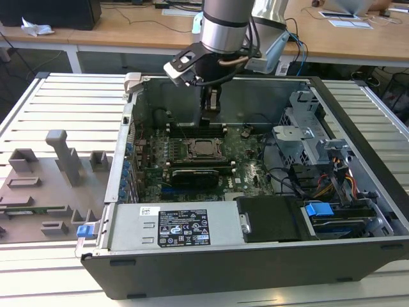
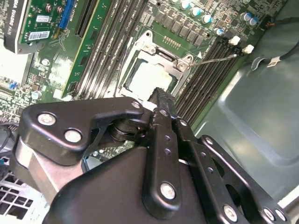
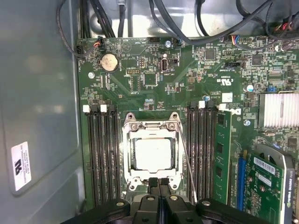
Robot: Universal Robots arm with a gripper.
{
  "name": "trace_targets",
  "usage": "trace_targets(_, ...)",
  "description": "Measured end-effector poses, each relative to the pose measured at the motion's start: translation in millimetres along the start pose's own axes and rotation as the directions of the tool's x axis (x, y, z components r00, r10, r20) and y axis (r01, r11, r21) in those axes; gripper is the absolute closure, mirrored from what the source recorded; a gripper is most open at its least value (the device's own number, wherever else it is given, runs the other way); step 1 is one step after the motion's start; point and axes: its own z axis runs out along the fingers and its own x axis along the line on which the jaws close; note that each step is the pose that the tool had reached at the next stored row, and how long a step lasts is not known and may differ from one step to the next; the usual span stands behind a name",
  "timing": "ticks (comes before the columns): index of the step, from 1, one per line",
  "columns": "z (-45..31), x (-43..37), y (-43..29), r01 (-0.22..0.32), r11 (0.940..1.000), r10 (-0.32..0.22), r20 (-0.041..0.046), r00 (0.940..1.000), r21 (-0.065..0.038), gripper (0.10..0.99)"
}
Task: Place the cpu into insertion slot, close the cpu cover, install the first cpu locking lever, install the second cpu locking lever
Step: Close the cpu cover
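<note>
Black-fingered, hovering with the gripper (image 3: 159, 183) pinched narrow, holding nothing, just beside the cpu cover (image 3: 129, 156) lying flat around the seated cpu (image 3: 152, 154).

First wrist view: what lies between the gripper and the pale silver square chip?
In the first wrist view, an edge of the thin silver metal cover frame separates the black gripper from the pale silver square chip.

Wooden desks (image 1: 128, 29) line the back behind a pale slatted metal table (image 1: 57, 96).
</note>
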Motion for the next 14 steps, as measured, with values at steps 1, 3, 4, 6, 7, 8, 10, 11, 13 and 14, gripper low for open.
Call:
trace_targets(1, -1.3, 0.0, -0.1, 0.000, 1.0000, 0.000, -0.0001, 1.0000, 0.000, 0.980)
trace_targets(3, -5.0, 0.0, -0.5, 0.000, 1.0000, 0.000, 0.0000, 1.0000, 0.000, 0.980)
trace_targets(4, -6.6, -0.1, -0.6, 0.000, 1.0000, 0.000, 0.0000, 1.0000, 0.000, 0.980)
trace_targets(6, -9.4, -0.1, -0.9, 0.000, 1.0000, 0.000, 0.0000, 1.0000, 0.000, 0.980)
trace_targets(7, -9.4, -0.1, -0.9, 0.000, 1.0000, 0.000, -0.0002, 1.0000, 0.000, 0.980)
trace_targets(8, -9.4, 0.0, -0.9, 0.000, 1.0000, 0.000, -0.0004, 1.0000, 0.000, 0.980)
trace_targets(10, -9.7, -0.1, -0.9, 0.000, 1.0000, 0.000, -0.0001, 1.0000, 0.000, 0.980)
trace_targets(11, -9.8, -0.1, -0.9, 0.000, 1.0000, 0.000, -0.0001, 1.0000, 0.000, 0.980)
trace_targets(13, -9.9, -0.1, -0.9, 0.000, 1.0000, 0.000, -0.0001, 1.0000, 0.000, 0.980)
trace_targets(14, -10.0, -0.1, -0.9, 0.000, 1.0000, 0.000, -0.0001, 1.0000, 0.000, 0.980)
